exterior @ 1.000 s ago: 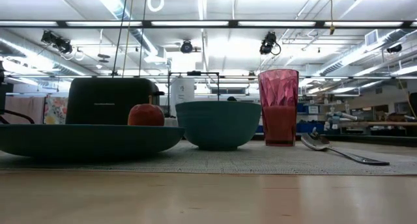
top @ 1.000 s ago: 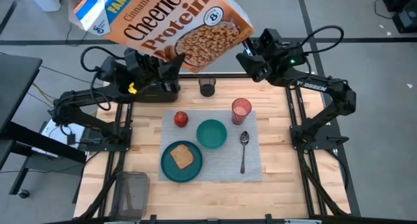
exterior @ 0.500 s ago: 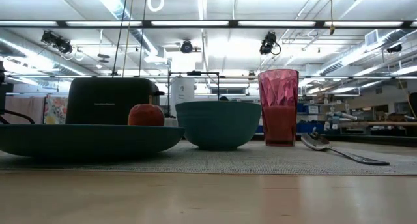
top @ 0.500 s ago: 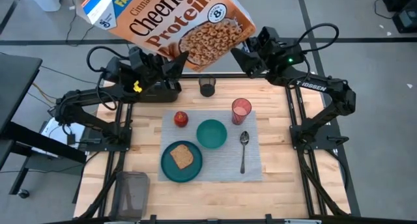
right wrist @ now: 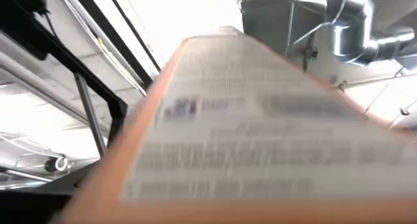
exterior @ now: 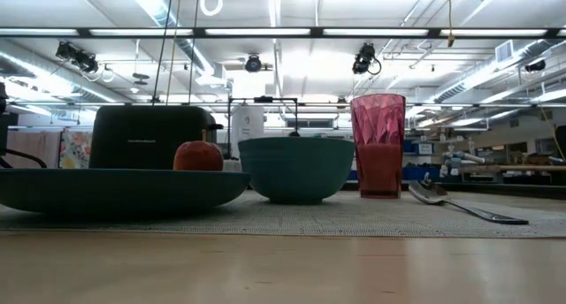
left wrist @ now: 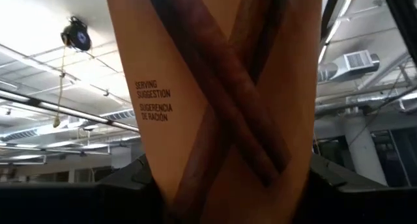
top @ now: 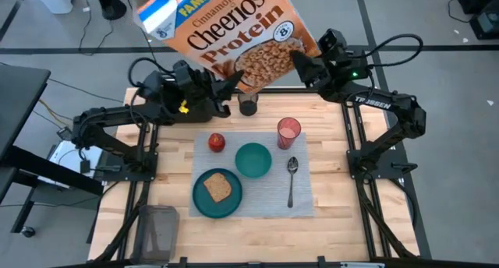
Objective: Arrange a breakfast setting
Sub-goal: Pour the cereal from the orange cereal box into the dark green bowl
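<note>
The orange-yellow Cheerios box (top: 234, 30) is held high above the table's far edge in my left gripper. My left gripper (top: 228, 85) is shut on its lower left corner and my right gripper (top: 302, 64) is open at its lower right edge. On the grey placemat (top: 300, 194) lie the teal plate (top: 199, 202) with the toast slice (top: 217, 188), the teal bowl (top: 253, 160), the pink cup (top: 288, 132), the spoon (top: 291, 178) and the red apple (top: 216, 142). Both grippers and the box are out of the low view. My left gripper has the box's lower corner (left wrist: 215, 178) between its two fingers (left wrist: 133, 185), coming from below and pointing up. The printed front face shows between them. The box stands lifted clear, tilted. My right gripper meets the box's lower right edge (top: 296, 58) from the table's right side. Its wrist view shows only a blurred printed panel (right wrist: 260, 139), so the touch itself is hidden. The box is clear of the table.
A small black cup (top: 248, 106) stands at the far edge, just beyond the placemat. The black toaster (exterior: 146, 136) stands at the far left, under my left arm. A clear container (top: 158, 230) sits on the table's near left corner. Bare wood lies right of the placemat.
My left gripper has carried the Cheerios box toward the table's right edge and a little toward the near edge. It stays lifted high and tilted. The things on the placemat have kept still.
</note>
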